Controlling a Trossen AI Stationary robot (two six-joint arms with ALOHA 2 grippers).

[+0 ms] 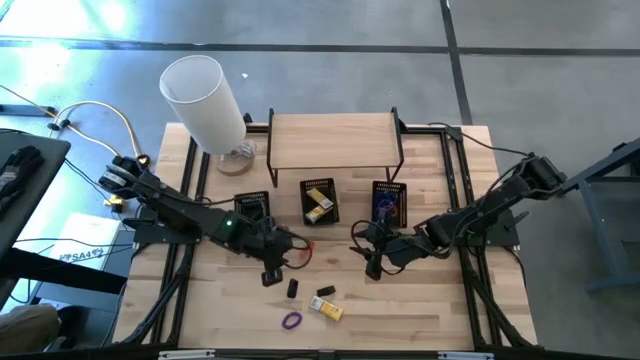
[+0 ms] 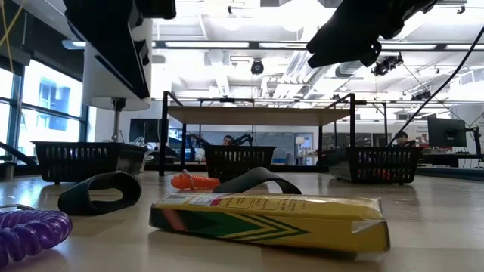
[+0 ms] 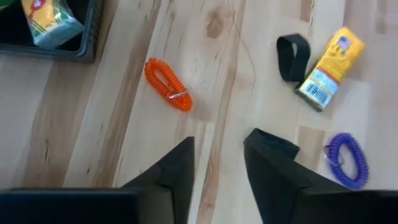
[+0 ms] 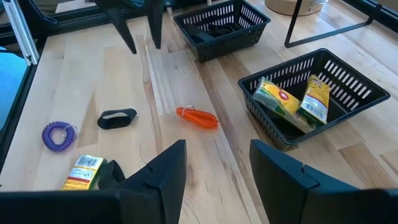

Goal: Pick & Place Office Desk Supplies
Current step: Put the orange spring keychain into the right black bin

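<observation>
Reaching inward over the table (image 1: 420, 310), left gripper (image 1: 272, 277) and right gripper (image 1: 373, 268) hover; fingers parted, empty.

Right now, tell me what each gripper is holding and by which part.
Nothing is held. The left gripper is open above bare table near the orange coil. The right gripper is open too, with nothing between its fingers.

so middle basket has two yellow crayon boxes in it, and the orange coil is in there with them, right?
Not quite. The middle basket does hold the two yellow crayon boxes, but the orange coil isn't in there with them. It lies on the bare table outside the basket, as the right wrist view shows.
</observation>
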